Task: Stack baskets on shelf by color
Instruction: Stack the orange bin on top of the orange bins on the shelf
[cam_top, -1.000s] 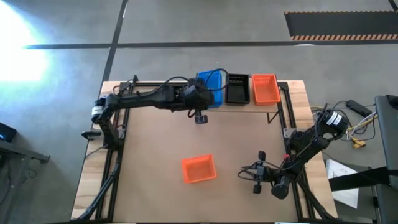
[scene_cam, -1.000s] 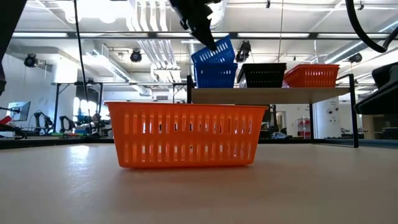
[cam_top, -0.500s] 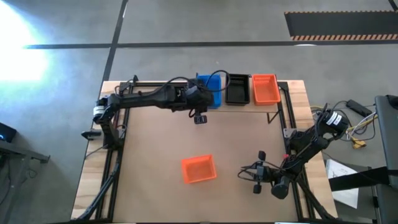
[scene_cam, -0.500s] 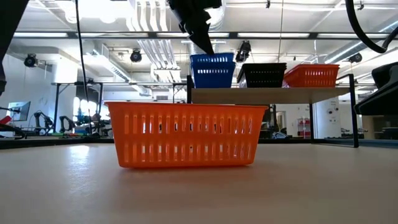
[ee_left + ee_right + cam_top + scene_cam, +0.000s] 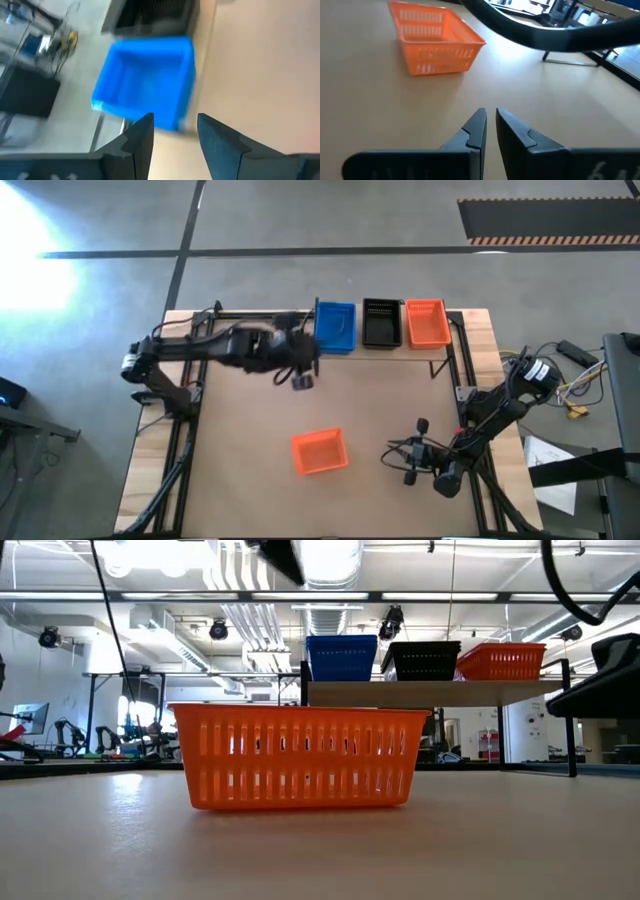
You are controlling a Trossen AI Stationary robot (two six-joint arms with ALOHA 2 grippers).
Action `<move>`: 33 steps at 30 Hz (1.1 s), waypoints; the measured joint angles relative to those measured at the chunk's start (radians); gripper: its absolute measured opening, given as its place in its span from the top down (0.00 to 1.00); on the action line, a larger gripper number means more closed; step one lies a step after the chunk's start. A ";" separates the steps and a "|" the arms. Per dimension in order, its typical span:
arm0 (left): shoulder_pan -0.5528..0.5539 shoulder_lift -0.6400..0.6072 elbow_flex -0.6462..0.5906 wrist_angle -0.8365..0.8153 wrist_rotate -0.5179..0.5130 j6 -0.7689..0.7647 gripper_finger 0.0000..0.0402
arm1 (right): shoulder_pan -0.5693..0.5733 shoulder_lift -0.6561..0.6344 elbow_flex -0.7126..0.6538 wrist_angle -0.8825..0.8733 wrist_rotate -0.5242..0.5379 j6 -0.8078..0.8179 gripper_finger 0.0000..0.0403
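My left gripper (image 5: 174,132) hangs with its jaws parted and nothing between them, out over the table (image 5: 240,430) just in front of the shelf (image 5: 430,692). Past my left fingers (image 5: 142,137) I see the blue basket (image 5: 145,82) from above, its inside bare, with a dark basket edge beyond it. From overhead that gripper (image 5: 302,380) sits a little toward my left of the blue basket (image 5: 335,327), apart from it and touching none of the baskets.

My right gripper (image 5: 490,120) waits low near the right front corner of the table, its two fingers (image 5: 475,131) drawn nearly together with only a thin slit between them, gripping nothing. Ahead of it on the tabletop stands the loose orange basket (image 5: 436,42), well apart from the fingertips. The overhead view puts this gripper (image 5: 408,465) to the right of that basket (image 5: 320,451).

Counting what shows: four baskets in view positions. Three stand side by side in a row on the shelf: blue at the left (image 5: 342,656), a black basket (image 5: 428,660) in the middle, an orange shelf basket (image 5: 500,661) at the right (image 5: 427,322). The black one (image 5: 381,323) sits just beside both neighbours. Whether any of these three is a stack of several nested baskets I cannot tell. The fourth, orange one (image 5: 297,757), stands upright alone on the table.
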 joint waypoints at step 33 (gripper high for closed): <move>-0.229 -0.008 -0.838 0.372 0.423 -0.565 0.66 | -0.106 0.065 0.132 0.047 -0.359 0.020 0.92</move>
